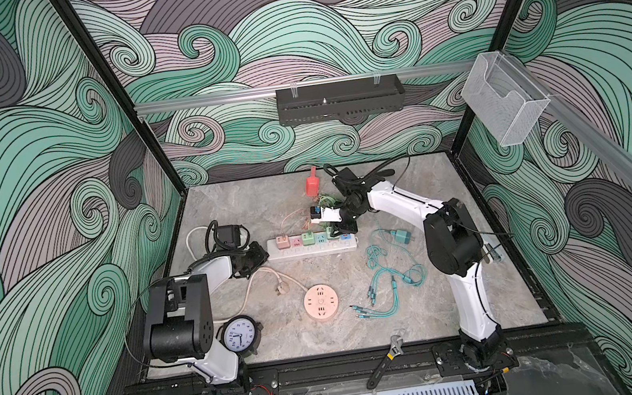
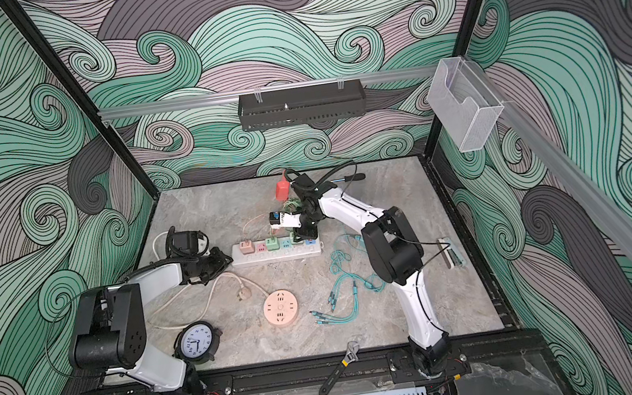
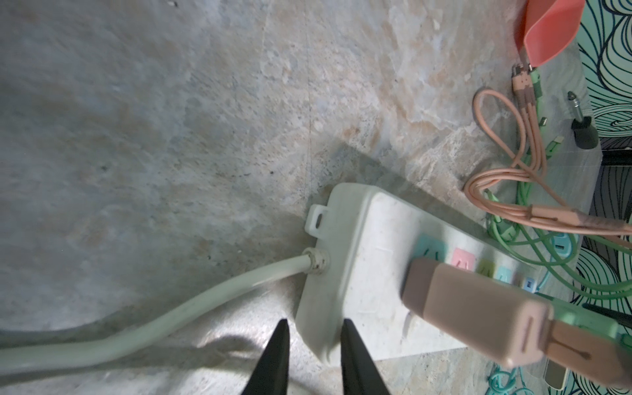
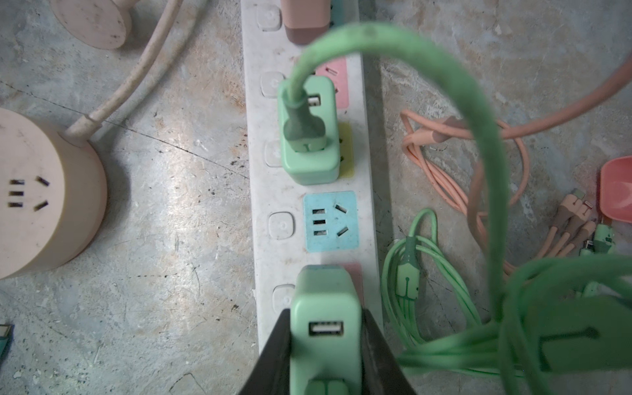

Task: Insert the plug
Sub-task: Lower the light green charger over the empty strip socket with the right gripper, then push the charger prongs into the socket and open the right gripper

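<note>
Right claw [image 4: 326,313] clamps 1 green plug [image 4: 326,290]; 2nd green plug [image 4: 309,147] seated.

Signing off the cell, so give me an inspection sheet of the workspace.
Surface: grey stone-look table, no spills seen.
Job's things: white power strip; green charger at one of its sockets, seating unclear.
Clutter: clock, round pink socket, wrench, red scoop.
Grippers: left gripper partly shut by the strip's cord end; right gripper shut on the green charger.
Cables: teal cable loose on the table; green cable and pink cable beyond the strip.
Surroundings: wave-pattern walls, black tray, clear box.
</note>
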### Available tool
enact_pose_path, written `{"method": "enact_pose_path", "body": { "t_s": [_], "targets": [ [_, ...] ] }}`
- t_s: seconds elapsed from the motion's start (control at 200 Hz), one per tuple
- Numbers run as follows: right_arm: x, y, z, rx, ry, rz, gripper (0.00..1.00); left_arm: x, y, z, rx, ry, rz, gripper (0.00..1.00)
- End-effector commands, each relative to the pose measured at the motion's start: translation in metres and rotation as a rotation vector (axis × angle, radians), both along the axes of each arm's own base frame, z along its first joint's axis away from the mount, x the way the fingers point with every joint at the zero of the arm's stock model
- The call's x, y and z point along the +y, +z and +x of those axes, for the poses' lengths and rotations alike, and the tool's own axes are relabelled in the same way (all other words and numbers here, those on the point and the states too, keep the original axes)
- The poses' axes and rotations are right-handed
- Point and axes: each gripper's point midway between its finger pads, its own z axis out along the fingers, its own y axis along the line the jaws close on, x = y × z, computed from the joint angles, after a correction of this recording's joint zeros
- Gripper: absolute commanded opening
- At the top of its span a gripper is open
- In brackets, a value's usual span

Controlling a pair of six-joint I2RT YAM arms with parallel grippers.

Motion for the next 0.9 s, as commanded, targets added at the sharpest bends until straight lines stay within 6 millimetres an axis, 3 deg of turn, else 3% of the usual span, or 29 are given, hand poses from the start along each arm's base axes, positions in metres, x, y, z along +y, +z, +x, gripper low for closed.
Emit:
{"method": "enact_pose_path", "body": {
  "t_s": [0.0,0.6,0.896],
  "targets": [
    [-0.004,-0.005,-0.001,0.007,0.007,-0.036,0.25,0.003,0.0,0.002,0.0,0.004,0.0,0.26],
    [-0.008,-0.024,-0.004,0.053,-0.001,-0.055,0.26,0.002,0.001,0.002,-0.004,0.006,-0.024,0.26],
    [-0.019,-0.037,-0.006,0.065,-0.015,-0.104,0.26,0.0,0.008,0.004,-0.017,0.011,-0.046,0.26]
  ]
}}
